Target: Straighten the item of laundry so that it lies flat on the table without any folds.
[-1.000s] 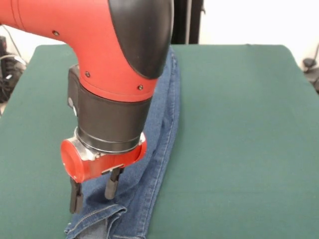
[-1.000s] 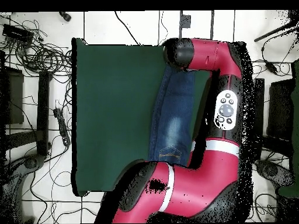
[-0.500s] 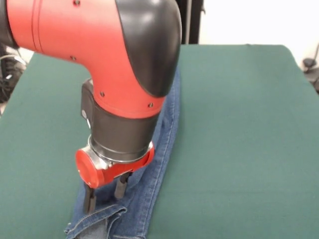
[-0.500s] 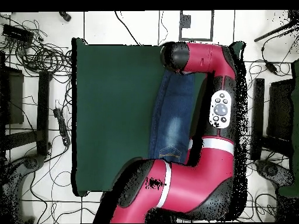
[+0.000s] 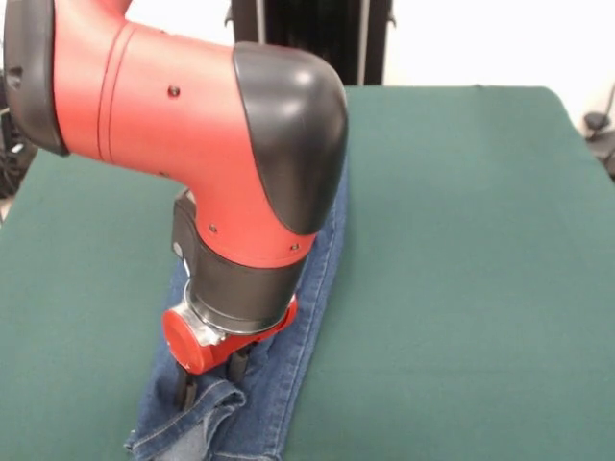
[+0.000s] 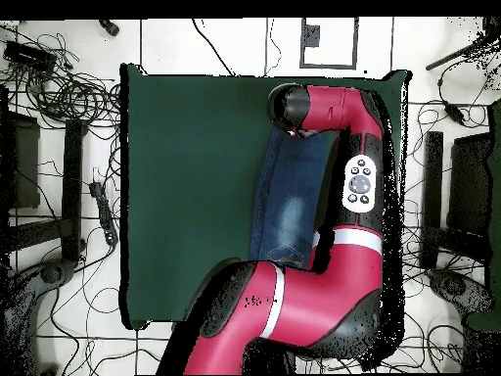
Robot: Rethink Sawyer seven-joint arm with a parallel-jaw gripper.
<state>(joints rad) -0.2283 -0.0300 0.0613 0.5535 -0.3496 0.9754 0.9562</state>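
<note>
Front view, gripper (image 5: 211,377) lowered onto crumpled cuff end of jeans (image 5: 306,288), fingers (image 5: 188,389) spread wide and touching denim, jeans laid lengthwise on table (image 5: 461,240).

Arm bent low, tool (image 5: 210,376) pointing down (fingers (image 5: 188,389) wide apart).

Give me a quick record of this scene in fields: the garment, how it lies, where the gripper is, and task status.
garment: blue jeans, folded lengthwise into a narrow strip
surface: green table
lie: strip runs from the far side toward the near edge; cuff end bunched and creased
gripper: down at the bunched cuff end, jaws wide open, tips at the fabric; a grasp cannot be confirmed
arm: covers much of the jeans in both views
task status: not flat, folds remain
</note>
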